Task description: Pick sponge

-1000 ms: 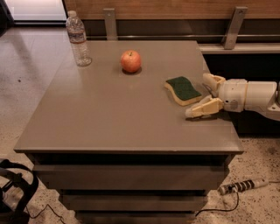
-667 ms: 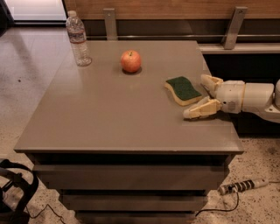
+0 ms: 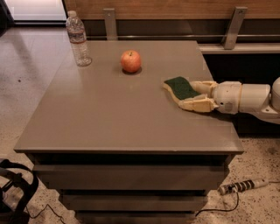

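A single view is given. The table (image 3: 109, 113) is seen from above its near edge, at moderate range, with the lens tilted down toward the far wall (image 3: 175, 8). The gripper (image 3: 187, 94) is caught right of centre, over the tabletop; most of the surface is spread leftward of it.

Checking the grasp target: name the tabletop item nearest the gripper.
The green-topped sponge, right at the closing gripper; the apple and water bottle stand well away.
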